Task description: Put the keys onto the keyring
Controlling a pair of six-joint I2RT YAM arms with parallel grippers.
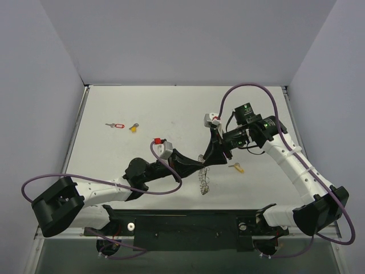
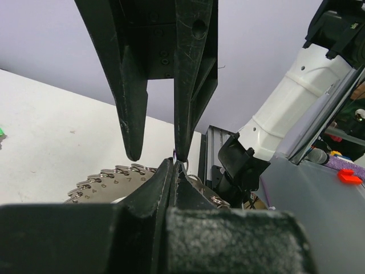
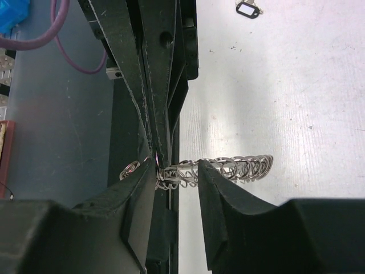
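Your left gripper [image 2: 175, 169] is clenched on the keyring [image 3: 234, 167], pinching one end of the coiled silvery wire. The loop it holds is buried between the black fingertips, so you cannot pick it out. Your right gripper [image 3: 178, 171] is released, with its jaws straddling the ring right beside that pinch. One finger meets the left gripper's tip and the other stands clear.

From above, both grippers overlap over the middle of the table [image 1: 171, 108] and their fingers cannot be told apart. The lower part of the keyring shows beneath them and a short upper end above them, and you cannot tell whether it touches the table or carries any key.

A red-tagged key [image 1: 116, 125] and a yellow key [image 1: 134, 128] lie just beside each other at the far left, well apart from the ring. An orange-yellow key [image 1: 236, 166] lies near the right gripper. A black-tagged key [image 3: 248, 8] is cut off by the top edge of the right wrist view.
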